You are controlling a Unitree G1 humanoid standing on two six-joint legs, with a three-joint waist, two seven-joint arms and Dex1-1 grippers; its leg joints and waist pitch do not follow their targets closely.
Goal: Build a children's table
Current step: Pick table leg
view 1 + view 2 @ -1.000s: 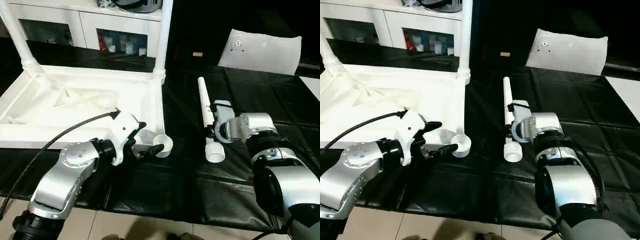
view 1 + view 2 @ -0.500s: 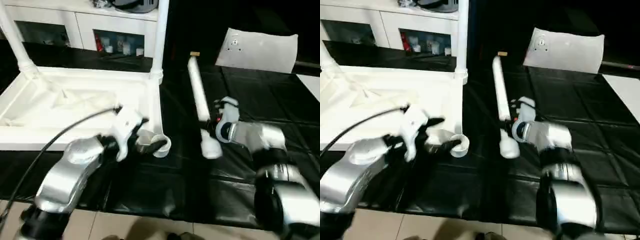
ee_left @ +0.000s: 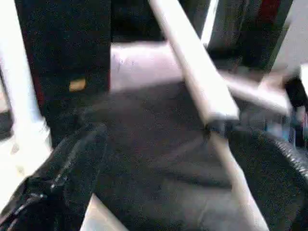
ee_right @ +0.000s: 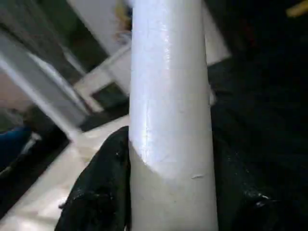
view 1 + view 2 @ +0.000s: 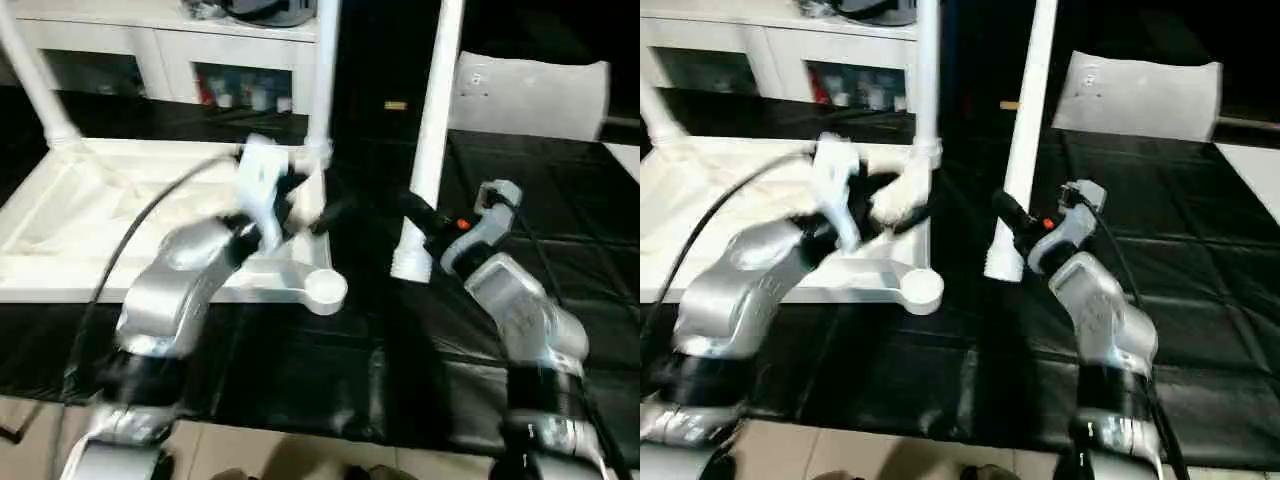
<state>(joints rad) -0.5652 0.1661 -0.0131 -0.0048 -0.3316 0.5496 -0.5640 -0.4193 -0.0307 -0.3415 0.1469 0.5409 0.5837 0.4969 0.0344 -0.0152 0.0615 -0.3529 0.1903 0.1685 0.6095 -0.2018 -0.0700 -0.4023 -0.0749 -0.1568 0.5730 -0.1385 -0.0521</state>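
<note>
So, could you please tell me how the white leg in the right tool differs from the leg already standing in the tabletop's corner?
The long white tapered plastic leg is gripped by the right tool, its wide end free above the black mat. The fitted white leg sits in the upturned white tabletop socket, unheld. Both stand nearly upright.

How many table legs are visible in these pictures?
3. Two legs stand upright in the far corner sockets of the tabletop: left leg, right leg. The third leg is held upright by the right pincer. A fourth may be hidden.
</note>
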